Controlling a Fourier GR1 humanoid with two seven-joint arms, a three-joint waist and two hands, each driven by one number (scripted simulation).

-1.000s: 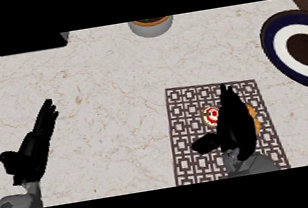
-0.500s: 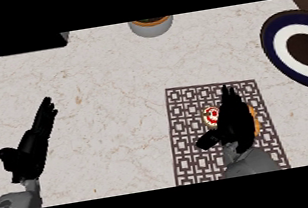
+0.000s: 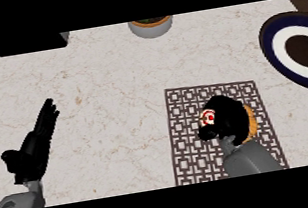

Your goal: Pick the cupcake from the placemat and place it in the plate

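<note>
right hand (image 3: 224, 118) sits on top of the cupcake (image 3: 207, 116), fingers curled round it and hiding most of it. only the red-and-white top shows at the hand's left and a strip of orange at its right.

head view:
- cupcake is on the placemat (image 3: 186, 101), in its right half, under the hand. can't tell whether it's off the mat yet.
- plate (image 3: 269, 50) is up and to the right, partly cut by the frame edge, well apart from the mat. dark blue rim, white ring, brown centre.
- left hand (image 3: 35, 145) is open, fingers straight, resting at the left of the counter (image 3: 107, 73), out of the way.

step in hand, my read: grasp/lift. to do it well:
- close evenly on both sides, since the cupcake shows on both sides of the hand
- lift straight up and clear the mat before moving sideways
- keep the cupcake upright on the way over
- aim for the plate's brown centre, not the rim
- lower it, then release

risk: it tips if the lift and the sideways move are blended.

counts: cupcake 1, placemat 1, plate 1, hands 2. also 1 grey round pot (image 3: 151, 26) at the far edge and 1 dark block (image 3: 24, 44) at the top left.
</note>
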